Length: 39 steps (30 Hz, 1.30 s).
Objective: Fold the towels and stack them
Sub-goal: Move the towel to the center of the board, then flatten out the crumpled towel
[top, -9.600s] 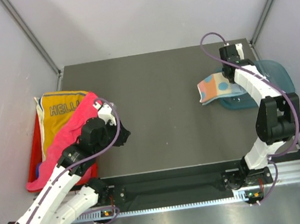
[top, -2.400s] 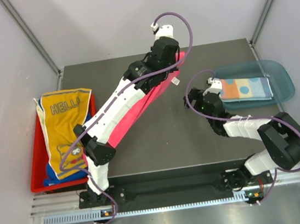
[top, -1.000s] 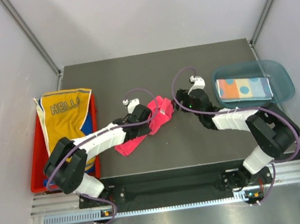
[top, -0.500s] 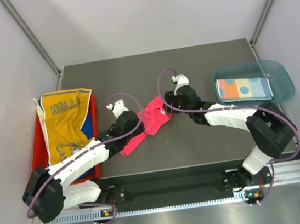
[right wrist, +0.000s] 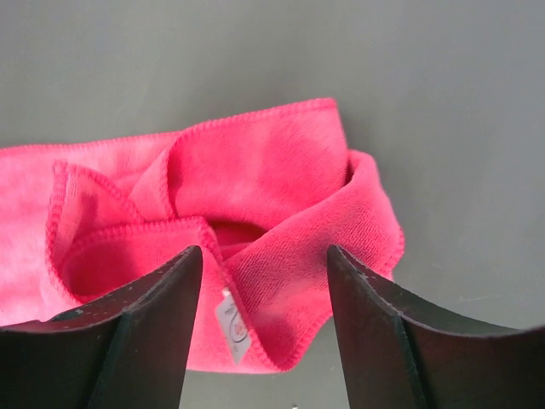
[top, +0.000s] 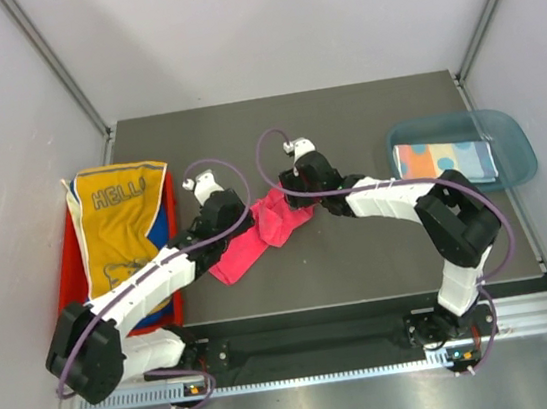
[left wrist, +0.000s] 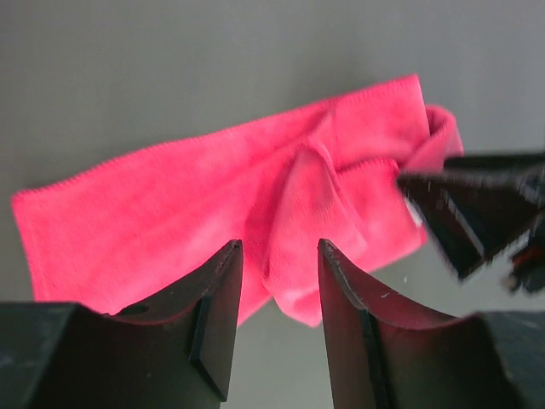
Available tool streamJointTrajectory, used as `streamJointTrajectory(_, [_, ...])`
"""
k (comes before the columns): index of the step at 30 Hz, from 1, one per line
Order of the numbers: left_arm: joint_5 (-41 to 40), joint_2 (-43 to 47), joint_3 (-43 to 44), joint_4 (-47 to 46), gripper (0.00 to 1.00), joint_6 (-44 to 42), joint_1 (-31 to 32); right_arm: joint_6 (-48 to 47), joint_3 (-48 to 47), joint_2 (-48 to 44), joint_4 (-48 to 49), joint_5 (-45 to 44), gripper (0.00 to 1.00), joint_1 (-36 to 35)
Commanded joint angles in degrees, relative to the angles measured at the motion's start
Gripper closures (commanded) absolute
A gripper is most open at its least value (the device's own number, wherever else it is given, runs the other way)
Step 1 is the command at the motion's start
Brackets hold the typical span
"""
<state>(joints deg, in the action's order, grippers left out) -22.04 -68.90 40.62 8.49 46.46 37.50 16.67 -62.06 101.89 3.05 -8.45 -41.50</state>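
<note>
Pink towel point(top: 256, 237) now lies crumpled on the table point(top: 381, 251), released by the left gripper point(left wrist: 279, 256); its jaws are apart, empty. Right gripper point(right wrist: 264, 260) is open over the bunched end, holding nothing. Risk: pinching several layers there, so the towel drags instead of spreading.

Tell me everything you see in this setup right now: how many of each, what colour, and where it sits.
pink towel: one, hot pink, rumpled mid-table between both grippers
HELLO towel: one, yellow, lying on the tray
blue cloth: one edge showing, blue, under the HELLO towel
dotted towel: one, light blue with orange patches, folded inside the bin
tray: one, red, table's left edge
bin: one, translucent teal, table's right edge
table: one, dark grey
left gripper: one, black fingers, open above the pink towel
right gripper: one, black fingers, open over the pink towel's folded end
</note>
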Motion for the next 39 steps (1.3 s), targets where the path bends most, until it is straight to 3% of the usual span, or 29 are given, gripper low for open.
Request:
streamJointTrajectory(1, [3.1, -0.9, 2.3, -4.4, 0.55, -2.2, -2.7, -2.0, -3.0, 0.6, -0.7, 0.8, 0.41, -1.8])
streamJointTrajectory(7, [9.2, -3.0, 2.3, -7.0, 0.55, -3.7, -5.9, -2.8, -3.8, 1.6, -0.4, 1.5, 0.43, -2.5])
streamJointTrajectory(13, [12.1, -6.8, 4.1, -8.1, 0.55, -5.5, -7.9, -3.0, -4.9, 2.7, -1.6, 1.2, 0.51, -3.7])
streamJointTrajectory(16, [14.0, -9.0, 5.7, -10.6, 0.52, -5.6, -9.2, -3.0, -5.2, 3.3, -2.2, 0.8, 0.62, -3.8])
streamJointTrajectory(21, [16.2, -12.7, 8.3, -11.7, 0.50, -6.6, -10.3, -2.5, -3.2, 1.3, -1.6, -0.3, 0.62, -3.9])
streamJointTrajectory(29, [17.5, -18.3, 13.9, -9.0, 0.49, -7.4, -11.0, -2.2, -1.2, -1.7, -1.3, -0.7, 0.85, -3.7])
streamJointTrajectory(39, [20.9, -23.1, 16.4, -4.6, 0.48, -4.9, -11.2, -1.2, 1.2, -4.2, -0.4, -2.1, 0.90, -3.7])
